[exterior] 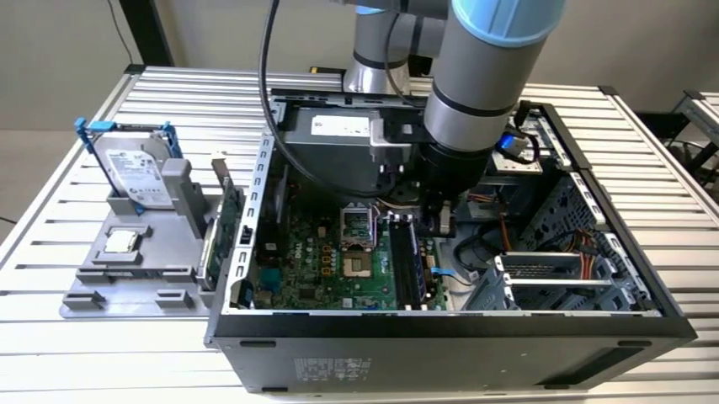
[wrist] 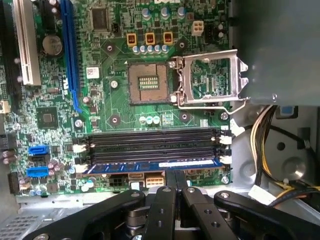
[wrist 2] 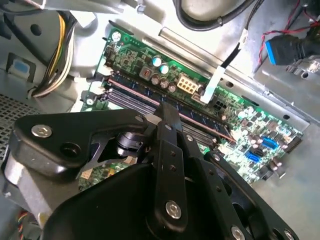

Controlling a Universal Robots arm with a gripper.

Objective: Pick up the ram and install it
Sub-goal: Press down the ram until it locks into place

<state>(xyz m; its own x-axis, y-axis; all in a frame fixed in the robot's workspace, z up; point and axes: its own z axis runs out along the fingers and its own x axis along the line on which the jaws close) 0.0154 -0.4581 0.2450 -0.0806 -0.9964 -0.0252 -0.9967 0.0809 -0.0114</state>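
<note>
Clearly, we find the ram (wrist: 155,164) lying in the motherboard (wrist: 100,100) slot nearest the board's edge, a blue-labelled stick beside three bare black slots (wrist: 150,142) in the first wrist view. Our claw (wrist: 175,181) hangs just above it, fingers pressed together with nothing between them. We judge the stick light, stiff along its length yet thin and fragile, best held by its long top edge or short ends, never by the chips. In the exterior view the arm reaches down into the open computer case (exterior: 450,324) on the table (exterior: 67,353).
</note>
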